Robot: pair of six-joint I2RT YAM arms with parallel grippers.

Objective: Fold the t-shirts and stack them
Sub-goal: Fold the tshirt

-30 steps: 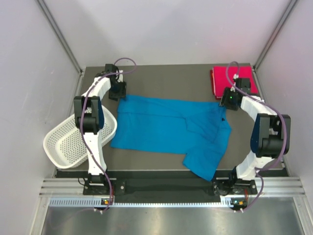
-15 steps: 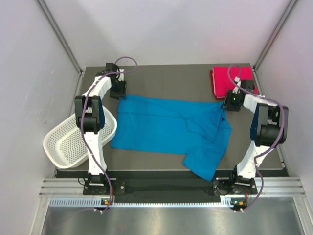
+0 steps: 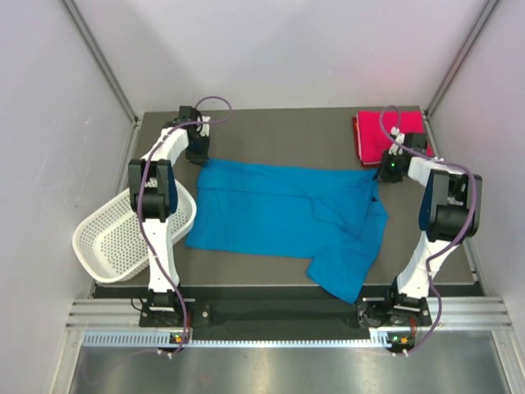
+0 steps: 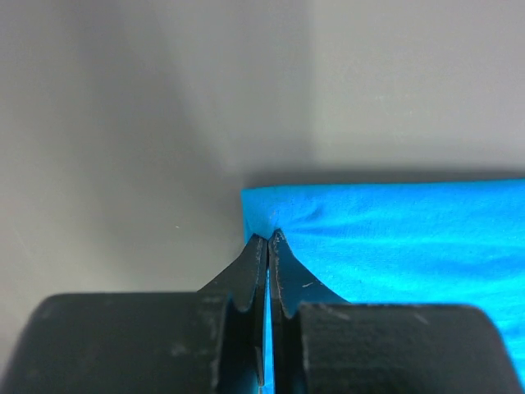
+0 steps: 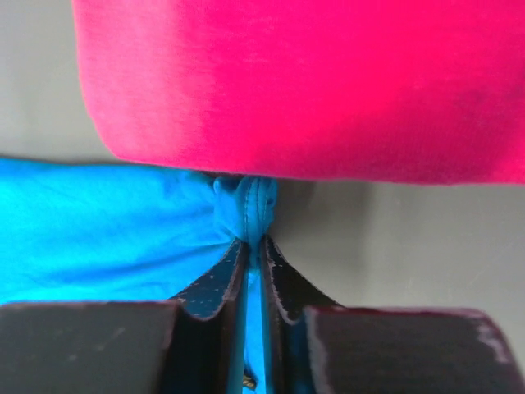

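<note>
A bright blue t-shirt (image 3: 283,217) lies spread across the dark table, one sleeve hanging toward the near edge. My left gripper (image 3: 200,158) is shut on its far left corner (image 4: 262,215); blue cloth shows between the black fingers (image 4: 246,271). At the far right corner my right gripper (image 3: 380,174) is shut on a bunched blue hem (image 5: 246,205). A folded pink-red t-shirt (image 3: 392,134) rests at the back right, and in the right wrist view this pink-red cloth (image 5: 312,82) fills the space just beyond the pinched hem.
A white mesh basket (image 3: 123,234) hangs off the table's left edge beside the left arm. Grey walls enclose the table (image 3: 279,131) on three sides. The blue sleeve (image 3: 344,275) reaches close to the front edge.
Both grippers have closed on the blue t-shirt's far corners. The right arm moved a little toward the back, close to the pink-red shirt. The shirt itself lies as before.
</note>
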